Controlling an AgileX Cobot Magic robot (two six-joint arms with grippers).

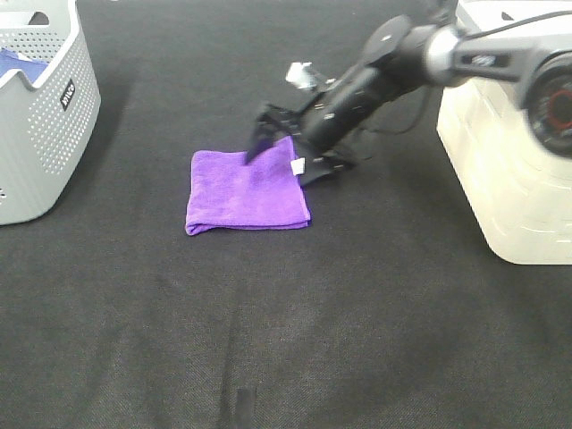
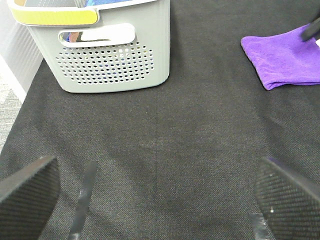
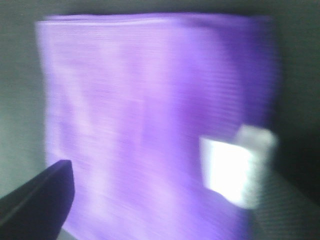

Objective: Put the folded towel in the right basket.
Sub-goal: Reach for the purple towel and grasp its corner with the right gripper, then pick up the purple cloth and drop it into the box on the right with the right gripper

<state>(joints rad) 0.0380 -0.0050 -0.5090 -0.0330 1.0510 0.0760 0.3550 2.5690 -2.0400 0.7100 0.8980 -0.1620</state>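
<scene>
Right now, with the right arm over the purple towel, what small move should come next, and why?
Probably close the jaws on the purple folded towel. They stand open astride its corner by the white tag, and the towel lies flat, not yet gripped.

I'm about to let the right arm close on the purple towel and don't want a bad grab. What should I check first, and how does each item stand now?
1. Right tool open: ok, jaws apart at one corner of the towel.
2. Towel folded and lying flat: ok.
3. Towel edge between the jaws: cannot tell; the right wrist view is blurred.
4. Left tool clear of the towel: ok, open over the bare mat.
5. Room in the right basket: cannot tell; its inside is not shown.
</scene>
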